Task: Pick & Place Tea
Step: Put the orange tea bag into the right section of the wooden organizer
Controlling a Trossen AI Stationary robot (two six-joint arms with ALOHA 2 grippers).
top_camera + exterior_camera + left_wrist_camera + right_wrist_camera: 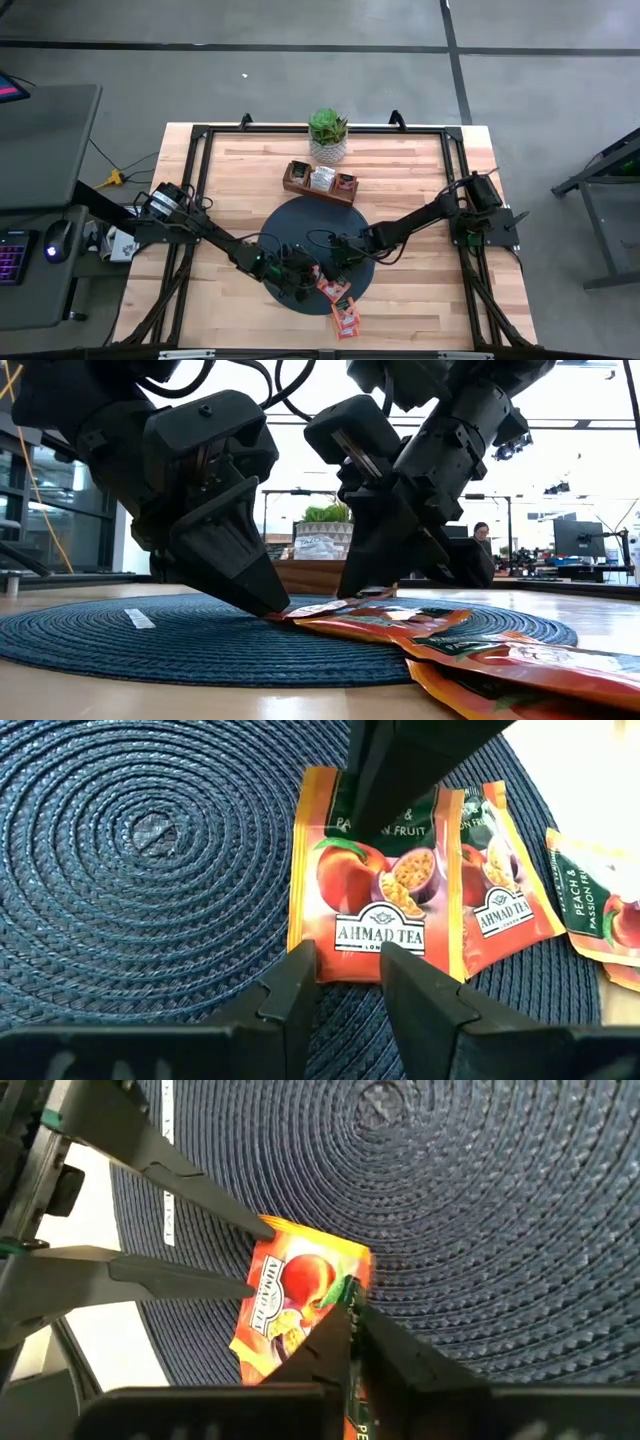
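An orange-red tea sachet (375, 890) printed with a peach lies on the dark round woven mat (300, 225), near the mat's front edge. My right gripper (350, 1305) is shut on one end of it. My left gripper (343, 960) stands open at the opposite end, slanting down, its two fingertips at that edge. In the low view my left gripper (265, 600) and my right gripper (360, 585) face each other over the sachet (320, 608). More orange-red sachets (345, 305) lie overlapping at the mat's front right rim and on the table. My left gripper sets its two spread fingertips (262, 1230) on the sachet's brand-name end (345, 970), slanting down from the table's left. Nothing is pinched between them. I cannot tell whether they press on the sachet. That end lies on the mat. My right gripper pinches the sachet's dark green end (345, 1288) between its two fingers. The fingers slant down from the table's right. The sachet lies nearly flat on the mat (480, 1200), with the pinched end barely raised.
A brown wooden compartment tray (320, 182) with sachets stands beyond the mat's far rim, and a potted plant (327, 135) behind it. A thin white strip (138, 618) lies on the mat. A black frame (200, 180) borders the wooden table top.
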